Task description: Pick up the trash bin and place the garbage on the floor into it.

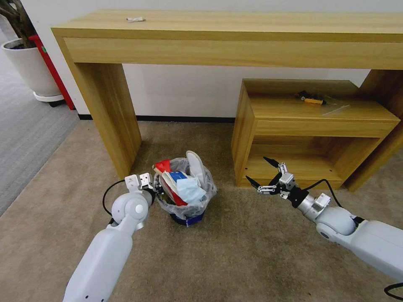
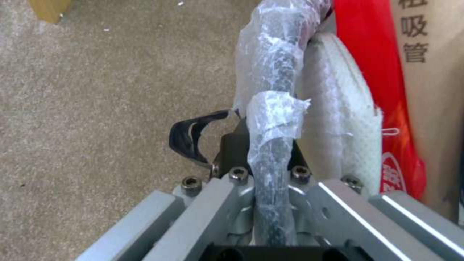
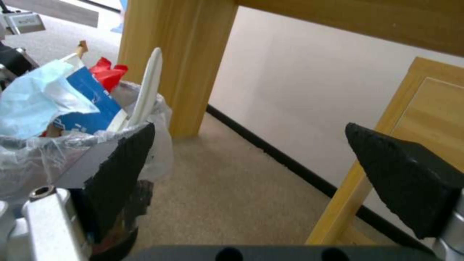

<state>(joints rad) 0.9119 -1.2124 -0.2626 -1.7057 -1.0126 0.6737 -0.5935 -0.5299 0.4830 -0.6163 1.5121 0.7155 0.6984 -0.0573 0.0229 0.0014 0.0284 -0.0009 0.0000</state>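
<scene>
The trash bin (image 1: 187,200) sits on the beige floor (image 1: 235,260), stuffed with garbage (image 1: 184,184) (mask, slipper, red wrapper). The left hand (image 1: 156,188) is clenched on its bagged rim; the right hand (image 1: 262,174) hangs released beside it.

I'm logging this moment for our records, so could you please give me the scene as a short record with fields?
trash bin: on the beige carpet beside the desk leg, bag-lined, filled
contents: pale blue mask, white slipper, red wrapper, blue-white packet
left gripper: shut on the bin's lined rim
right gripper: open, holding nothing, above the carpet to the bin's right
carpet around the bin: no litter visible
</scene>
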